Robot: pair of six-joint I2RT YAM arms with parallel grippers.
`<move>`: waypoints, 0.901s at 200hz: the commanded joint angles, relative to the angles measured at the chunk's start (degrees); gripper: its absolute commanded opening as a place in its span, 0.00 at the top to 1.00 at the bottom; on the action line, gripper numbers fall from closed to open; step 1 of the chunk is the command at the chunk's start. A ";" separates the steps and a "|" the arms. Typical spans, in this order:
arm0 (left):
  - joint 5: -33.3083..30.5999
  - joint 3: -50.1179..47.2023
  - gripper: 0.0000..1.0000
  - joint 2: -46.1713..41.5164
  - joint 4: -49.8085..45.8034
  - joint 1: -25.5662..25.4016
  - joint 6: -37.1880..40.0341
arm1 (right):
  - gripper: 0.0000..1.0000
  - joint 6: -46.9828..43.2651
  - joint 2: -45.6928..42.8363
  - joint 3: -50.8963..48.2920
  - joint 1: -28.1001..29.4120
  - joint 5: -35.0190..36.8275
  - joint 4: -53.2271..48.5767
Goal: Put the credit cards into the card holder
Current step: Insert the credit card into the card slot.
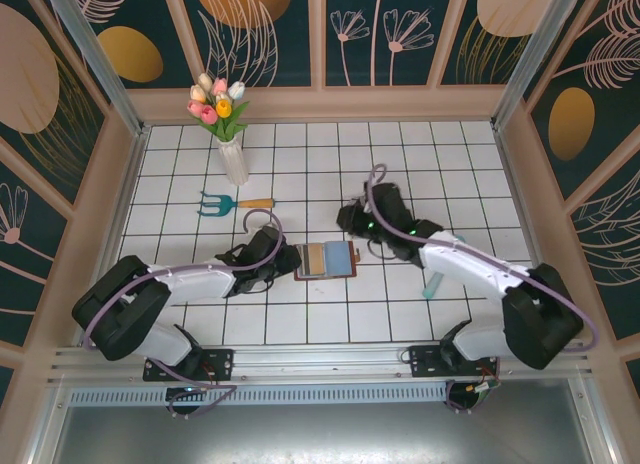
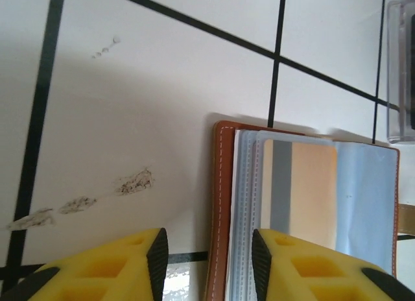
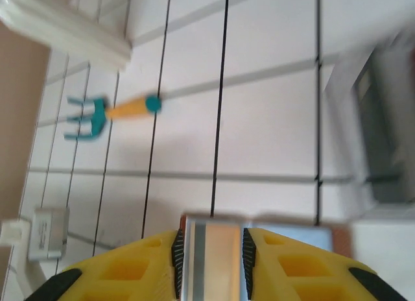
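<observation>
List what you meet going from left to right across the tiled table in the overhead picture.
In order: vase of tulips → left hand → wallet. The garden fork is left out because it lies just below the vase.

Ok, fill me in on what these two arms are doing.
Both arms are working on the brown card holder, which lies open in the middle of the tiled table. The left end effector is open, astride the holder's left leather edge. The right end effector is high above the tiles behind the holder. A tan card lies on the pale blue sleeves and shows between its fingers, but they aren't gripping it.
</observation>
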 commanded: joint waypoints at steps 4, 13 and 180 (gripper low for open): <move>-1.59 1.54 0.53 -1.98 -2.71 -0.26 1.41 | 0.72 -8.79 -1.35 3.18 -3.12 1.20 -8.27; -1.23 2.10 0.52 -1.68 -2.70 -0.23 1.76 | 0.72 -9.75 -1.06 3.51 -3.19 -2.95 -6.97; 2.61 3.39 0.64 6.94 0.85 -0.26 2.06 | 0.99 -0.46 25.75 10.96 10.97 -0.36 -11.34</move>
